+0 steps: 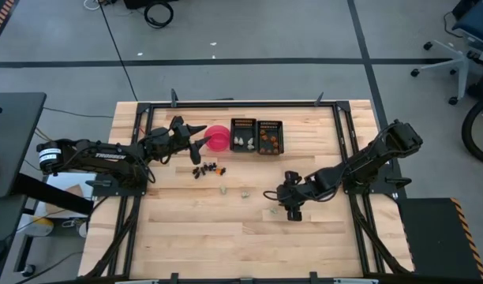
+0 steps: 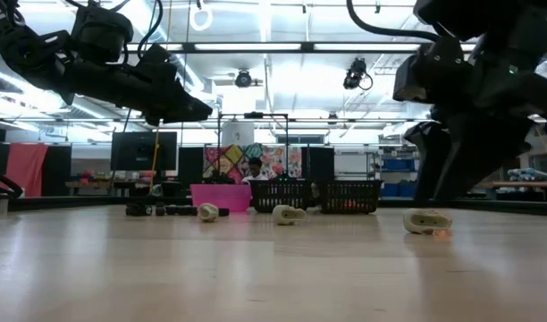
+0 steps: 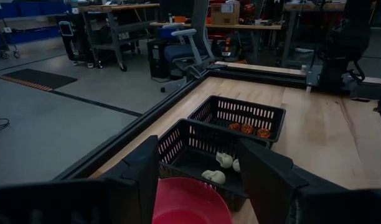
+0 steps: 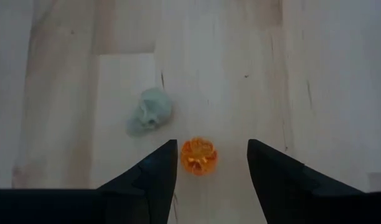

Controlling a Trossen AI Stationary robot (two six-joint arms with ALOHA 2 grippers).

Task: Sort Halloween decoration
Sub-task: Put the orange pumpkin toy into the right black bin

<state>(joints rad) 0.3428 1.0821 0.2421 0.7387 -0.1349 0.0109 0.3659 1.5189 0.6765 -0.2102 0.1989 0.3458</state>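
My right gripper (image 4: 212, 143) is open and low over the table (image 1: 305, 237). Its fingers stand on either side of a bright orange piece (image 4: 198, 155) without touching it. A pale greenish-white skull piece (image 4: 150, 111) lies just beyond on the wood; it also shows in the high view (image 1: 271, 211). Two more pale pieces (image 1: 223, 188) (image 1: 245, 192) lie nearby. Several dark pieces (image 1: 206, 168) lie near the pink bowl (image 1: 218, 138). My left gripper (image 3: 200, 149) is open and empty above the bowl's near rim (image 3: 187, 199).
Two black trays stand at the far middle of the table. The left tray (image 1: 243, 136) holds pale pieces (image 3: 221, 165). The right tray (image 1: 269, 136) holds orange pieces (image 3: 246, 129). Bare wood lies toward the near edge. A person sits in the room beyond (image 2: 252, 170).
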